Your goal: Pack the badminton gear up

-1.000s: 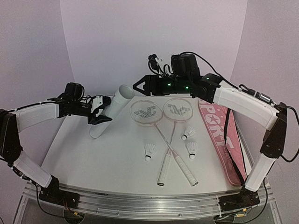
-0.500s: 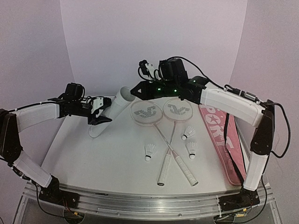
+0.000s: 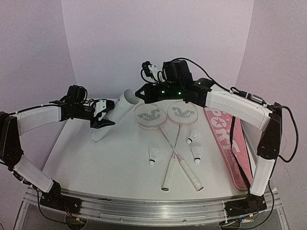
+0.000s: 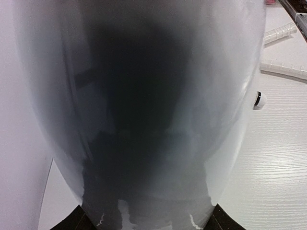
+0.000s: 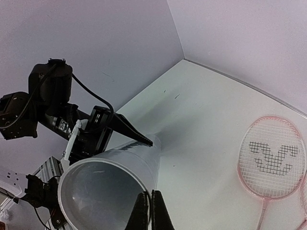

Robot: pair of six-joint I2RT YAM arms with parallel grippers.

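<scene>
Three shuttlecocks [image 3: 153,155] and two rackets [image 3: 149,116] lay loose on the table [image 3: 96,163], shafts crossed, between the white tube [image 3: 115,117] and the pink bag [image 3: 225,134]. Judged: shuttlecocks near weightless, feather skirts easily crushed, best taken at the cork end. Rackets light and stiff; the handles offer the surest hold, strings to be avoided.

The left pincer [image 3: 103,116] clamped the tilted tube. The right pincer [image 5: 149,211] was pressed together at the tube's open rim; whether the wall sat between its tips could not be told. A second earlier it hung spread above the racket heads, further right. Gear unmoved.
</scene>
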